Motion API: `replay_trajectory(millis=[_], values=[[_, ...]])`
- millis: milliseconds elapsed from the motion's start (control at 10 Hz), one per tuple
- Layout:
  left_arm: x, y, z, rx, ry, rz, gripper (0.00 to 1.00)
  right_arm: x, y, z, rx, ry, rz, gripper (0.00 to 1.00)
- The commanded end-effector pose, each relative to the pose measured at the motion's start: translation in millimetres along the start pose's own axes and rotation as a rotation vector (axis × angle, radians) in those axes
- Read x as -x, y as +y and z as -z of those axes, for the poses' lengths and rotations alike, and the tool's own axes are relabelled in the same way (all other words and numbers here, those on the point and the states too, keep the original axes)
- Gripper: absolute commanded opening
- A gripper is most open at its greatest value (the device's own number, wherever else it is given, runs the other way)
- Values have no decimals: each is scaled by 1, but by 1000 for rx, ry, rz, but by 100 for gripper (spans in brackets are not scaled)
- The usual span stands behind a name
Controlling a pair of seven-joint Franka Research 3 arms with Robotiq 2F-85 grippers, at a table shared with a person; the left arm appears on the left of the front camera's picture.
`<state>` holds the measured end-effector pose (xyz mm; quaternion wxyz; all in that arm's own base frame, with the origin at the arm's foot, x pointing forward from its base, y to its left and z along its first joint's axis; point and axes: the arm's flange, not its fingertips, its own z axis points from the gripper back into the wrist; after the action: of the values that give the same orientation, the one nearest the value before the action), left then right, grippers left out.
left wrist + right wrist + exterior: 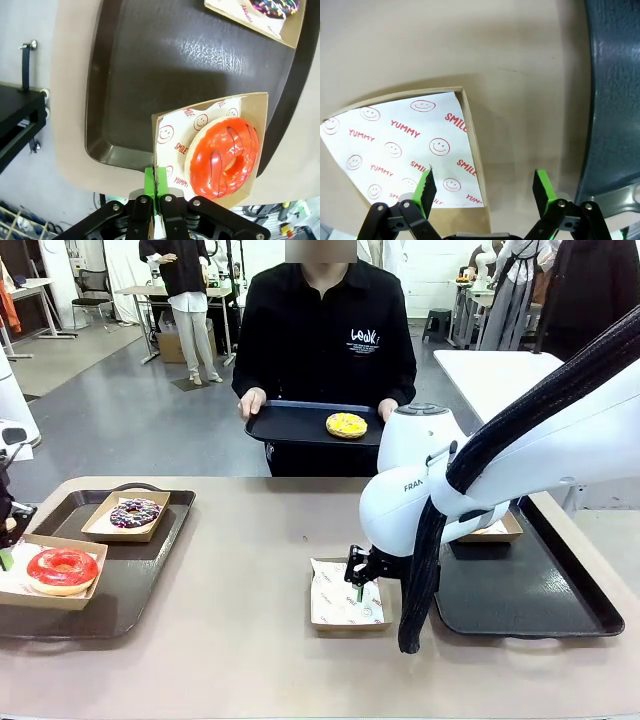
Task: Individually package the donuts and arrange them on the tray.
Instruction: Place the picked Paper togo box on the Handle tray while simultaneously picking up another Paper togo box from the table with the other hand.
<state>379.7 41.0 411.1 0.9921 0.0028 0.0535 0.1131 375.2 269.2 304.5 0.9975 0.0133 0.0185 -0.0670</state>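
A red-glazed donut [62, 568] [222, 155] lies in a cardboard box [50, 598] [172, 132] lined with smiley paper, held up over the left tray's [130, 585] [175, 65] near edge. My left gripper [6, 545] [156, 182] is shut on that box's rim. A purple-white sprinkled donut [135, 512] [275, 6] sits boxed farther back on the same tray. My right gripper [358, 578] [485, 185] hangs open over the right wall of an empty lined box [345, 606] [400, 145] at mid-table. Across the table, a person holds a dark tray [290, 425] carrying a yellow-glazed donut [346, 425].
A second dark tray [530, 590] [615, 100] lies on the right of the table with another cardboard box [495, 530] at its far end, partly behind my right arm. Bare tabletop stretches between the two trays.
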Motion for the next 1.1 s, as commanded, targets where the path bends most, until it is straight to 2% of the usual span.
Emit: replay_trajectory(millis=[0, 400, 1000], values=[[-1, 3, 6, 56, -21, 72, 1, 1, 10, 10, 19, -44, 39, 100], [-6, 6, 12, 65, 0, 90, 1, 9, 15, -2, 20, -97, 11, 100], [-30, -2, 30, 89, -17, 137, 1, 5, 12, -6, -1, -95, -36, 100]])
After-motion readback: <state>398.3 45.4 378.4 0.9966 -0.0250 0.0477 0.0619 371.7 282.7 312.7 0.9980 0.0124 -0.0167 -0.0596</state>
